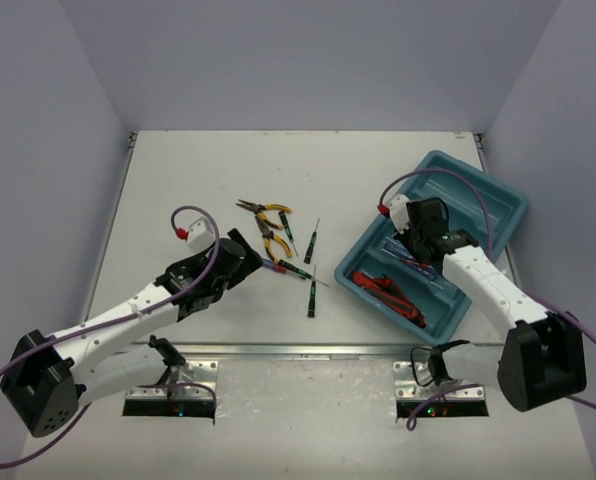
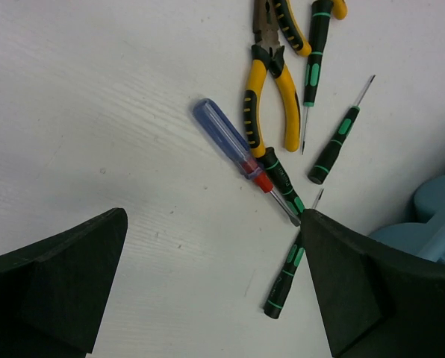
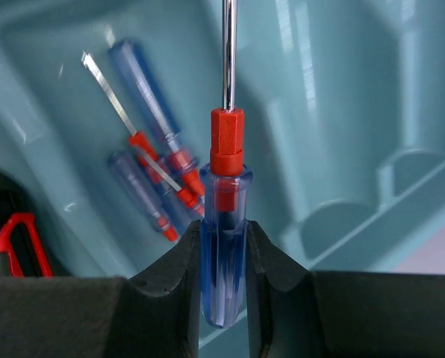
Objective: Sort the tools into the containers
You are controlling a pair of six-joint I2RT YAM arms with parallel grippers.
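My right gripper (image 3: 222,246) is shut on a blue-handled screwdriver (image 3: 224,224), shaft pointing away, above the teal tray (image 3: 342,112). Below it, four blue-handled screwdrivers (image 3: 151,112) lie in one compartment. Red-handled pliers (image 1: 388,292) lie in the tray's near compartment. My left gripper (image 2: 213,224) is open just above the table, nothing between its fingers. Ahead of it a blue-handled screwdriver (image 2: 230,145) lies across a black-green screwdriver (image 2: 282,177). Yellow-handled pliers (image 2: 271,97) and more black-green screwdrivers (image 2: 334,145) lie beyond. One black-green screwdriver (image 2: 284,283) runs under my right finger.
The loose tools cluster mid-table (image 1: 283,250), left of the tray (image 1: 488,200). The tray sits at an angle on the right side, its far compartments bare. White walls enclose the table on three sides.
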